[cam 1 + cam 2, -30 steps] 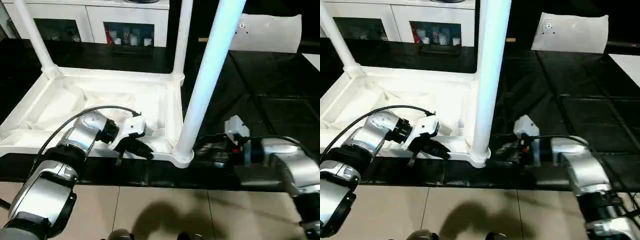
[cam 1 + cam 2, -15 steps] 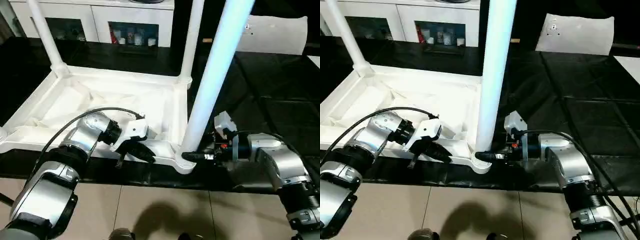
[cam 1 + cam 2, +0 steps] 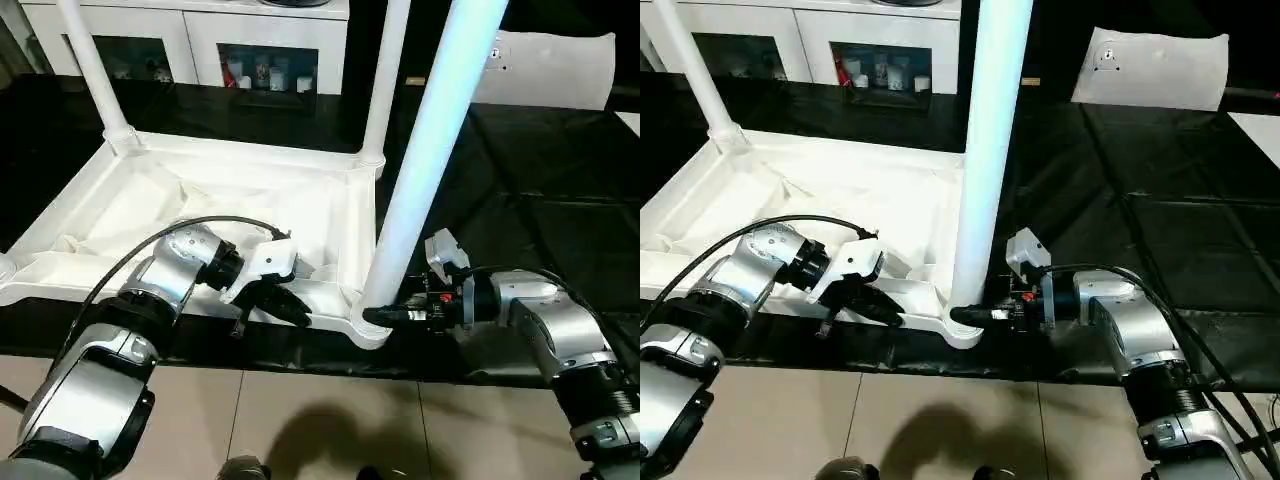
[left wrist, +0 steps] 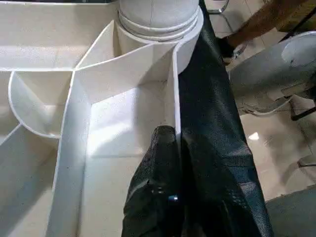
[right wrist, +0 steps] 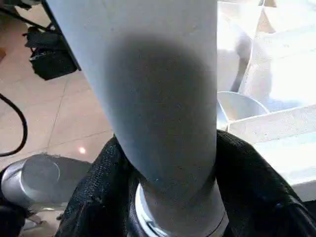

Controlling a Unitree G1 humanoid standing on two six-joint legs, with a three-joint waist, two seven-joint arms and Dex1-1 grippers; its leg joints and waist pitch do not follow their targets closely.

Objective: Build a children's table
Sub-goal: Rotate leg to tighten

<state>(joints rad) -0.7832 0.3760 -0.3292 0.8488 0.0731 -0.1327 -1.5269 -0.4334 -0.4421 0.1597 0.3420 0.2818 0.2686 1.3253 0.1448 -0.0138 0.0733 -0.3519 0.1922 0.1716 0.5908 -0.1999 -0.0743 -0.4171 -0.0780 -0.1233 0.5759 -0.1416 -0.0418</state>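
Observation:
The children's table lies upside down on a black mat, its white ribbed top (image 3: 200, 200) facing up. Three white legs stand in corner sockets: back left (image 3: 92, 70), back right (image 3: 385, 80) and the near right leg (image 3: 420, 170). My left gripper (image 3: 290, 305) is shut on the top's near rim (image 4: 174, 113), one finger (image 4: 163, 163) inside the wall. Low on the near right leg (image 5: 158, 98), just above its socket, my right gripper (image 3: 385, 315) is shut on it, with a black finger (image 5: 98, 187) pressed against each side.
A white cabinet with glass doors (image 3: 200, 40) stands behind the table. A flat white panel (image 3: 550, 65) lies at the back right on the black mat (image 3: 540, 200). Tiled floor (image 3: 300, 420) runs along the near edge. Part of a person (image 4: 256, 19) shows beyond the table corner.
My right gripper has moved left to the base of the near right leg and closed around it. The left gripper has kept its hold on the rim.

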